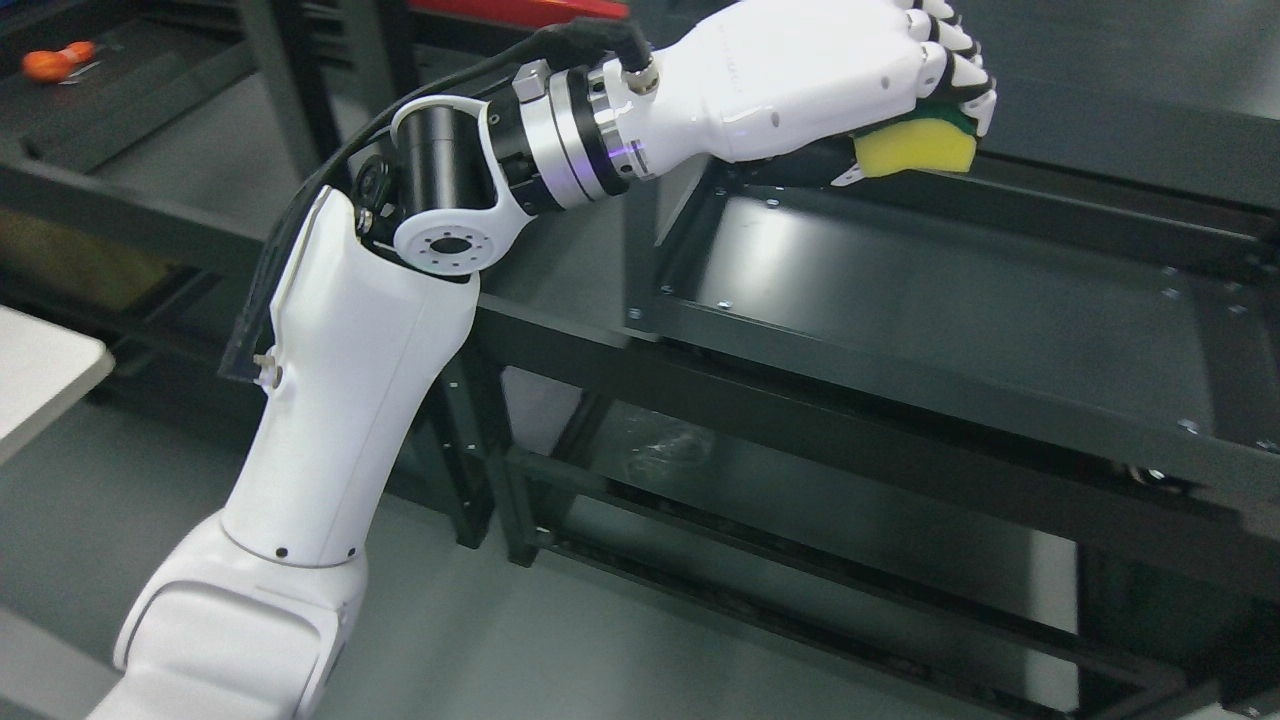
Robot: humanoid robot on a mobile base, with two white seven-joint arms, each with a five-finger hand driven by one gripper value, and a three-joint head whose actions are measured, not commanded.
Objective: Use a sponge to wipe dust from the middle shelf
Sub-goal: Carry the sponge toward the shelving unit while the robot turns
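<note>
You're looking down on a black metal shelf rack [900,400]; its upper visible shelf [950,290] is a dark, glossy tray with light glare on it. Your left arm [340,400] rises from the lower left and bends across toward the shelf's far edge. The left hand [850,80] has its fingers [960,60] curled tightly around a yellow sponge [915,147] with a green top layer, held at the shelf's back rim. A small orange object [55,62] lies far upper left.
</note>
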